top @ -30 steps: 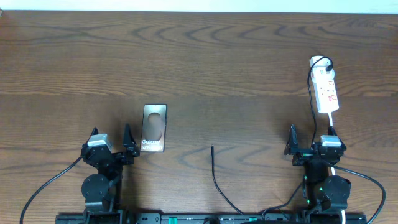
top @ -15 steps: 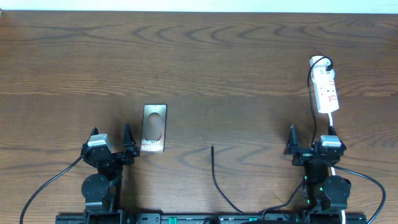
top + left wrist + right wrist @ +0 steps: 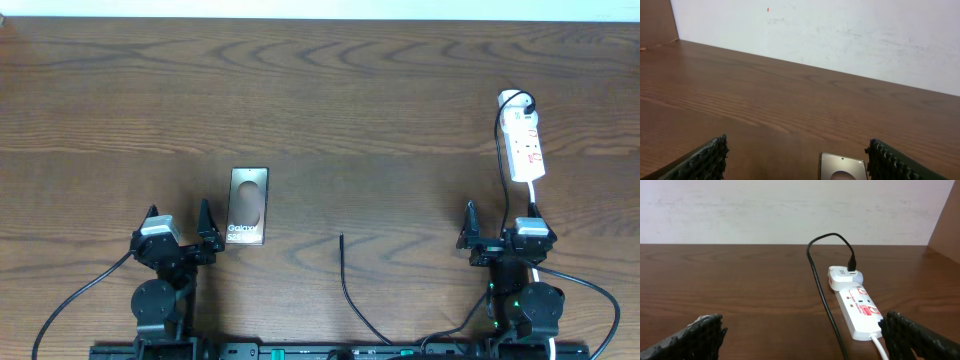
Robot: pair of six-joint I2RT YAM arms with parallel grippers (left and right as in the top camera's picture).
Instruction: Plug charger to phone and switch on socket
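On the dark wooden table point(image 3: 320, 100) nothing has shifted in the last second: the phone point(image 3: 248, 206) lies left of centre, the charger point(image 3: 345, 275) runs in from the near edge with its tip free, and the socket point(image 3: 524, 146) sits by the right edge. The left gripper point(image 3: 179, 215), just beside the phone, and the right gripper point(image 3: 500, 215), near the socket, both stand wide open and empty, so the task appears unstarted.

Lab: wood table point(image 3: 320, 100), blank wall point(image 3: 840, 30)
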